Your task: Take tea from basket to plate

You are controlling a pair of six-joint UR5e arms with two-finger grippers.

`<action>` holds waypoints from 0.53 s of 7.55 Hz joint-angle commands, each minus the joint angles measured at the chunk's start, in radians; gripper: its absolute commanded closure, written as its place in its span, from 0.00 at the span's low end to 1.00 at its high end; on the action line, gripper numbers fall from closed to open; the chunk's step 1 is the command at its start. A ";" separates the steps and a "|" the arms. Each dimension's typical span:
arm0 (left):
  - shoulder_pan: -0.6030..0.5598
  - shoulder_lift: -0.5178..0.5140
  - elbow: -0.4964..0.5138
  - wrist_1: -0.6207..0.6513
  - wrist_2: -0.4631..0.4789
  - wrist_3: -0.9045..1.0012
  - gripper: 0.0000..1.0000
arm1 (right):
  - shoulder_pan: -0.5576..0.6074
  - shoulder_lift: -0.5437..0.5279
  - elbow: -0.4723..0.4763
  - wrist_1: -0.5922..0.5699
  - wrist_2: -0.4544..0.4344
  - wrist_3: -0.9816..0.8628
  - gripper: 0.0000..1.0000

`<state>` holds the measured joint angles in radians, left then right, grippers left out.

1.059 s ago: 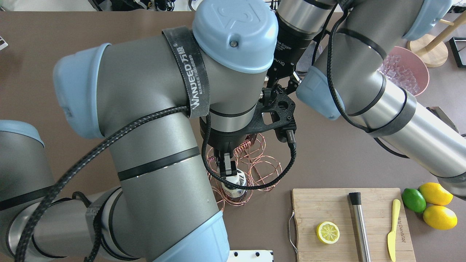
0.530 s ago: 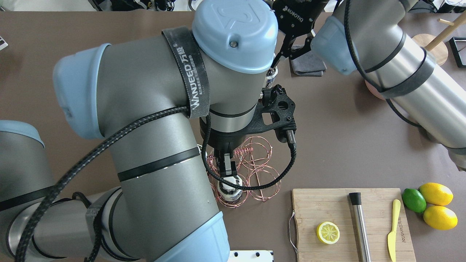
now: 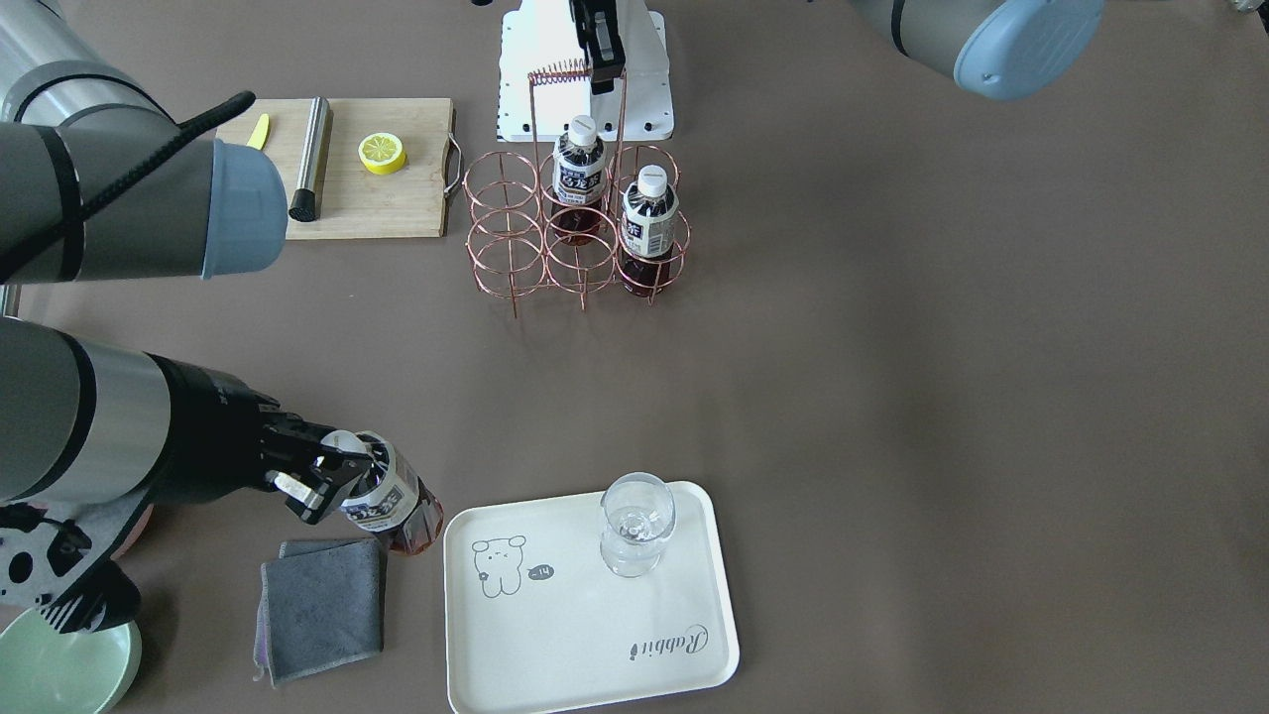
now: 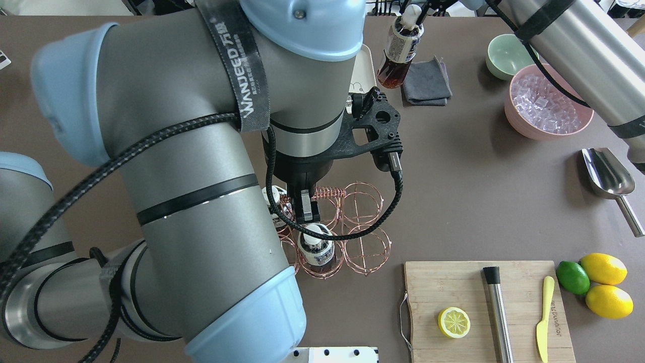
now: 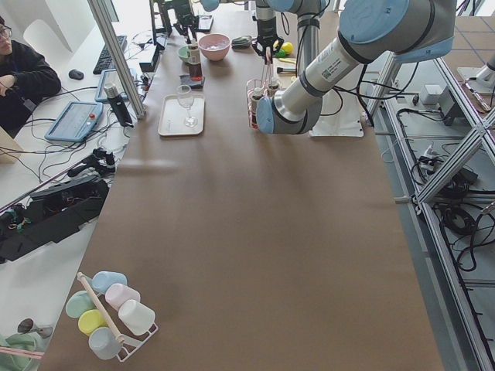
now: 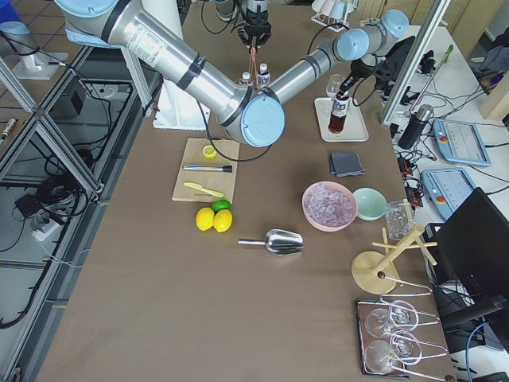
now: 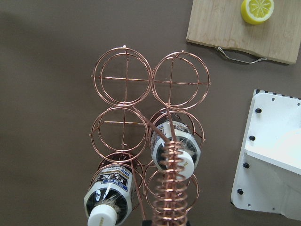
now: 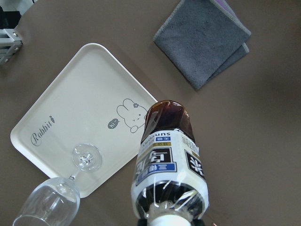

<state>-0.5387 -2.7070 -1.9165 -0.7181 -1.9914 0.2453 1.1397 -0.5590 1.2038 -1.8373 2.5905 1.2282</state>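
Now that the right tool (image 3: pixel 332 476), clamped on the tea (image 3: pixel 392 496), has left the basket (image 3: pixel 506 213), it hangs tilted just beside the plate (image 3: pixel 585 635), so probably only set-down remains.

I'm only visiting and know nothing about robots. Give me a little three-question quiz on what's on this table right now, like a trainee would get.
1. Multiple choice: how many bottles stand in the basket? A) one B) two C) three
2. True or false: the tea in the right gripper already stands on the plate.
3. Fill in: the only thing standing on the plate is a clear ____.

Key:
1. B. Four rings are empty.
2. False. It is held tilted in the air beside the plate's edge, by the grey cloth.
3. glass
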 commanded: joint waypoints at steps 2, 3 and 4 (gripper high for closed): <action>-0.032 -0.008 -0.022 0.037 -0.003 0.002 1.00 | -0.061 0.065 -0.185 0.212 -0.062 -0.006 1.00; -0.053 -0.010 -0.044 0.072 -0.003 0.002 1.00 | -0.077 0.074 -0.207 0.233 -0.084 -0.006 1.00; -0.090 -0.028 -0.061 0.127 -0.003 0.006 1.00 | -0.095 0.106 -0.258 0.271 -0.122 -0.001 1.00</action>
<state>-0.5810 -2.7161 -1.9472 -0.6658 -1.9941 0.2470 1.0773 -0.4911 1.0143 -1.6303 2.5250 1.2213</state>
